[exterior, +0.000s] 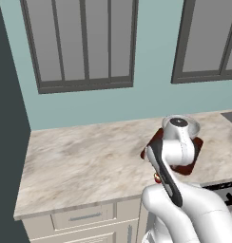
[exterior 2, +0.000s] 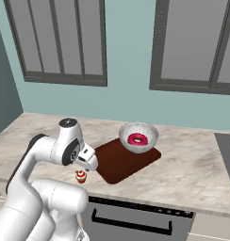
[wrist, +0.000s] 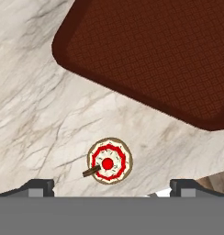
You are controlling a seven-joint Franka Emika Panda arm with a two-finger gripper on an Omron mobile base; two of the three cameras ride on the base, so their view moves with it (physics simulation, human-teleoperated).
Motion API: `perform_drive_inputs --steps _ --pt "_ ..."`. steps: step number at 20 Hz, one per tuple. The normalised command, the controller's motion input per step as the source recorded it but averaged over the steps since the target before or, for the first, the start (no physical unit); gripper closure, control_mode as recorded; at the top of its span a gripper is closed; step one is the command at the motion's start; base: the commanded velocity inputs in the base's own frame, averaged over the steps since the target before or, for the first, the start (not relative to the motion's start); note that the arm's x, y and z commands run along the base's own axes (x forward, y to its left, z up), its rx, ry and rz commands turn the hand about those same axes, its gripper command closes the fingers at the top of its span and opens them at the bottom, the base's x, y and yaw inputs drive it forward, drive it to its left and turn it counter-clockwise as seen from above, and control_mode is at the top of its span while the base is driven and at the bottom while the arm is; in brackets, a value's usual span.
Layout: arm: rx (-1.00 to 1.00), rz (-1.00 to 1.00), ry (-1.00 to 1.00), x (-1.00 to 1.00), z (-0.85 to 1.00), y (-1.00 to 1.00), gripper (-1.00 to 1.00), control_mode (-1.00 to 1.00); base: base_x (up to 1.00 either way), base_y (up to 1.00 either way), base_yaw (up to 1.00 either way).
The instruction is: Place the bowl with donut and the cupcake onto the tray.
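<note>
The tiny red-wrapped, pale-frosted cupcake (wrist: 109, 161) sits on the marble counter (wrist: 31, 114) beneath our gripper (wrist: 112, 187), just beside the dark reddish-brown rectangular tray (wrist: 155, 50). We should descend straight, centred, closing gently on the wrapper. Our arm bends downward, fingers spread wide, holding nothing.

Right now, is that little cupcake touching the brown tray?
Apart. In the hand view, looking down, a strip of bare marble counter separates the cupcake from the tray. The right base view shows the same gap.
</note>
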Motion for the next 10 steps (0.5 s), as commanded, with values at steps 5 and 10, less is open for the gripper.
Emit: perform_drive_inputs --steps 5,10 --pt "0.0 0.03 0.02 0.0 -0.11 0.05 -1.0 -1.0 0.0 0.0 0.0" --pt "0.0 0.02 0.01 0.0 -0.12 0.06 -1.0 -1.0 0.0 0.0 0.0"
